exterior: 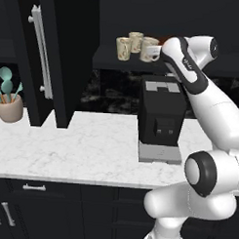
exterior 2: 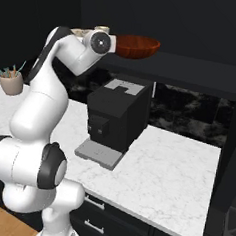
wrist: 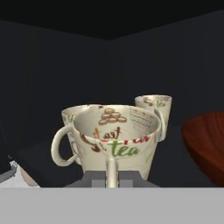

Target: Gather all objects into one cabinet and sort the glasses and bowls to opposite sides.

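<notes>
My fingers (wrist: 112, 180) are pinched on the handle of a cream tea mug (wrist: 117, 138) inside the black cabinet (exterior: 118, 60). Two more mugs stand behind it, at eleven (wrist: 74, 116) and one o'clock (wrist: 154, 109). The red-brown bowl (wrist: 208, 144) sits apart at three o'clock. I judge everything gathered and nearly sorted; what's left is setting this mug down and letting go.

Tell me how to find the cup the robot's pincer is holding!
Look above the black coffee machine to the dark cabinet shelf. Three cream mugs stand there beside a red-brown bowl. It's the held mug, nearest the bowl, with the pincer shut on its handle.
</notes>
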Tool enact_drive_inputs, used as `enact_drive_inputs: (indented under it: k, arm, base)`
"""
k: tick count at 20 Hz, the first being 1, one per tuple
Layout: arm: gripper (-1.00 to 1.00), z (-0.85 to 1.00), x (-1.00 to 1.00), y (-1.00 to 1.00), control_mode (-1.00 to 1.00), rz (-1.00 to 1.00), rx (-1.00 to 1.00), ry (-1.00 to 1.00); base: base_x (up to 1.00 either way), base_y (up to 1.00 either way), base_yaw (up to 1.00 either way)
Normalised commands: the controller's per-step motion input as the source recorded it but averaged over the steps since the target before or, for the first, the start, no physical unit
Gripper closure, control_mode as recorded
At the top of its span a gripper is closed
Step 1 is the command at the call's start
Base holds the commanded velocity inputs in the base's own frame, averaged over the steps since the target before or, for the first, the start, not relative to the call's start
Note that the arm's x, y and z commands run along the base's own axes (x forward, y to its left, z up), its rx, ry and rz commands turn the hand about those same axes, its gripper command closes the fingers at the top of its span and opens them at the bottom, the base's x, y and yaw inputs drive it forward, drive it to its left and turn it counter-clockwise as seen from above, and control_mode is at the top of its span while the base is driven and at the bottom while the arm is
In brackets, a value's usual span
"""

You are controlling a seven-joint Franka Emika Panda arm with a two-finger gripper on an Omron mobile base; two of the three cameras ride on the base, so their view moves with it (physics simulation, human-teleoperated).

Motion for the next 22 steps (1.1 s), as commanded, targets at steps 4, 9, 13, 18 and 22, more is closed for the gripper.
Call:
enact_drive_inputs:
  k: [4,9,13,18,22]
  arm:
    - [-1.00,0.00,0.26,0.24,-1.00,0.00,-0.02,0.00]
    - [-1.00,0.00,0.15,0.27,-1.00,0.00,-0.04,0.00]
    - [-1.00,0.00,0.01,0.13,-1.00,0.00,-0.02,0.00]
    - [-1.00,0.00,-0.01,0.00,-1.00,0.00,-0.01,-0.04]
    - [-1.00,0.07,-0.11,0.00,-1.00,0.00,-0.01,-0.08]
  base:
    - [0.00,0.00,0.00]
    - [0.00,0.00,0.00]
    - [0.00,0.00,0.00]
    - [0.00,0.00,0.00]
    - [0.00,0.00,0.00]
